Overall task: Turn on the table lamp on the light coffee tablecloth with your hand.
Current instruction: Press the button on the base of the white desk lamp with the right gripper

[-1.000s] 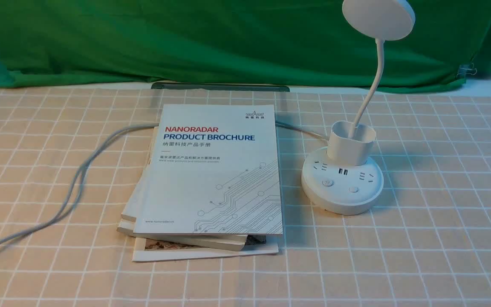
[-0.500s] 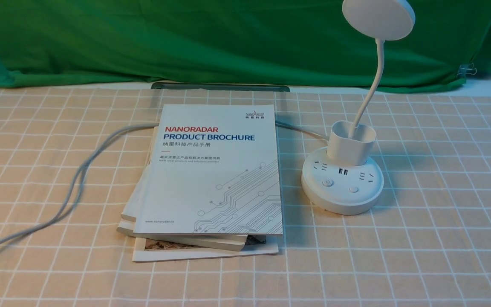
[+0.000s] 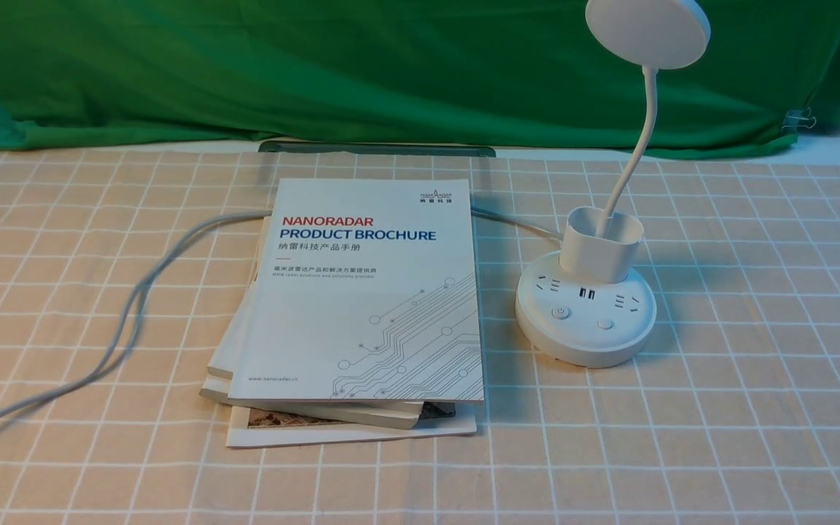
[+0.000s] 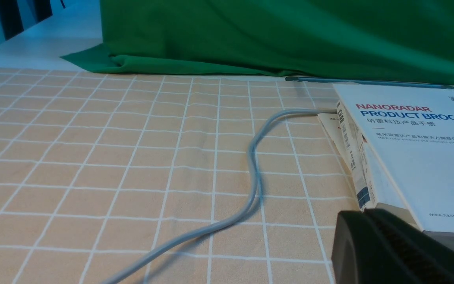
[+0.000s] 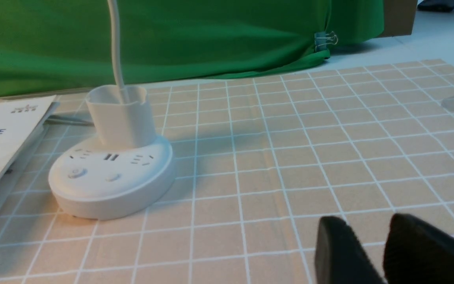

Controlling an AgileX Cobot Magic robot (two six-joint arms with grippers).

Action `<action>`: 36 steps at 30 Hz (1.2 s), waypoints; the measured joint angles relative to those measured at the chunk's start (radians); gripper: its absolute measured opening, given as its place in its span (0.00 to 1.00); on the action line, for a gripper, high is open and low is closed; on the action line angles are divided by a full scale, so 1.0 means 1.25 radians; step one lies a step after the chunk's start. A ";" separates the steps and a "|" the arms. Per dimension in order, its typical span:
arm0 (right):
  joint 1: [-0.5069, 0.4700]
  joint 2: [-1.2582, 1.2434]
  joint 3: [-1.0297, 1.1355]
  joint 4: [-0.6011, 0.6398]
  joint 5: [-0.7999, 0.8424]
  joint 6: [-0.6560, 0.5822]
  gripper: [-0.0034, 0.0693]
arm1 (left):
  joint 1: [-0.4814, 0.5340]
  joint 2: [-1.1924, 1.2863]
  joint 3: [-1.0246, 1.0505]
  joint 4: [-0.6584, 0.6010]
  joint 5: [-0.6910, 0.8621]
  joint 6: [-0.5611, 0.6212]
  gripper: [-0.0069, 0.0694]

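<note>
White lamp (image 3: 586, 313) stands at right of front view, round head at upper right, on light tan cloth (image 3: 755, 437) with white squares. Books (image 3: 362, 306) piled in middle, just beside lamp. Gray cord (image 3: 125, 321) at left. Right gripper (image 5: 363, 221): fingers apart, part open, holding nothing. Left gripper (image 4: 359, 213): fingertips together, shut, nothing in them.

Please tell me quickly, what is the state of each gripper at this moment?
Left gripper: closed, holding nothing.
Right gripper: open, nothing between its fingertips.
</note>
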 joint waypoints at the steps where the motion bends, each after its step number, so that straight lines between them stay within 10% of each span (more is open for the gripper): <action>1: 0.000 0.000 0.000 0.000 0.000 0.000 0.38 | 0.000 0.000 0.000 0.000 0.000 0.000 0.12; 19: 0.000 0.000 0.000 0.001 -0.002 0.057 0.38 | 0.000 0.000 0.000 0.000 -0.001 0.000 0.12; 24: 0.000 0.000 0.000 0.059 -0.004 0.251 0.38 | 0.000 0.000 0.000 0.000 -0.001 0.000 0.12; 29: 0.000 0.000 0.000 0.160 -0.004 0.649 0.38 | 0.000 0.000 0.000 0.000 -0.001 0.000 0.12; 36: 0.000 0.000 0.000 0.126 -0.003 0.632 0.38 | 0.000 0.000 0.000 0.000 -0.001 0.000 0.12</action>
